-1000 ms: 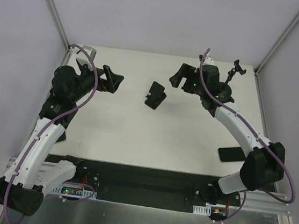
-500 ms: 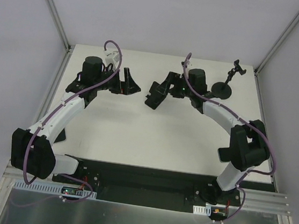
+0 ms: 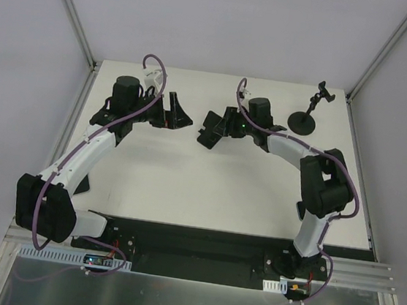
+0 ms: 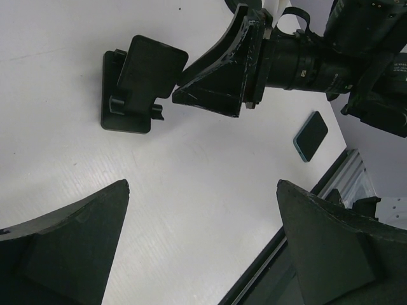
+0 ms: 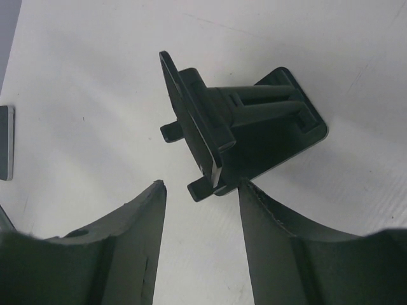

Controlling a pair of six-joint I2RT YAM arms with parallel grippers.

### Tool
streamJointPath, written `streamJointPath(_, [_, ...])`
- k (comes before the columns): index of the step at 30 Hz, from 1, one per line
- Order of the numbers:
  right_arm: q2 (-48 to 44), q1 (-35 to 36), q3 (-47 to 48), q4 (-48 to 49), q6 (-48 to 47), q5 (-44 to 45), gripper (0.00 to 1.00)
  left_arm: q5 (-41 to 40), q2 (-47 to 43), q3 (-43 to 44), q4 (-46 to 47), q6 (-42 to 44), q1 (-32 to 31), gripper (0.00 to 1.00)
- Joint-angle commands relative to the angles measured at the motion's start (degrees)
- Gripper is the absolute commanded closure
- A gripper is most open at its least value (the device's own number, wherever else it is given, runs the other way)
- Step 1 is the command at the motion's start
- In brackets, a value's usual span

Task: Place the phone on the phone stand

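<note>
We are holding our right gripper about half open at the wedge stand, which is sitting near the tabletop's middle, toward the far edge; we cannot tell whether the fingers are touching it. Our left gripper is hovering just left of it, fingers spread wide, gripping nothing. The phone is lying flat toward the near right corner, well apart from the phone stand, which is standing upright near the far right corner
</note>
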Motion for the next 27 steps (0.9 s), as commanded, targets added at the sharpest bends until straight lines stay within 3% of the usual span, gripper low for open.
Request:
streamJointPath(1, [1.36,0.11,5.08,2.53,-4.75,-2.26,0.51,2.48,0.82,2.66,0.25,-0.73,-0.46,0.01])
streamJointPath(6, [4.0,0.02,7.37,3.31,-6.43,-4.54,0.58,2.04,2.4,3.19,-0.8,0.06,-0.46,0.01])
streamJointPath(9, [6.19,0.11,9.21,4.71,-6.7,-7.35,0.67,1.52,3.2,3.63,-1.68,0.5,-0.46,0.01])
streamJointPath(13, [8.22,0.72,10.88,7.09,-6.7,-11.83,0.92,-0.41,3.72,3.63,-2.47,1.29,-0.46,0.01])
streamJointPath(15, [8.66,1.77,11.59,7.44,-9.31,-13.94,0.99,-1.29,3.9,3.63,-2.91,1.82,-0.55,0.01])
streamJointPath(22, [9.63,3.89,12.82,9.72,-11.01,-23.34,1.0,-6.74,5.92,4.86,-5.89,4.19,-1.42,0.06])
streamJointPath(26, [10.59,4.76,13.25,13.16,-9.34,-28.8,0.99,-15.24,6.36,5.12,-7.39,5.95,-3.61,0.08])
streamJointPath(27, [10.68,4.85,13.43,13.07,-8.72,-28.11,0.76,-17.19,6.54,5.39,-7.74,6.21,-4.15,0.07])
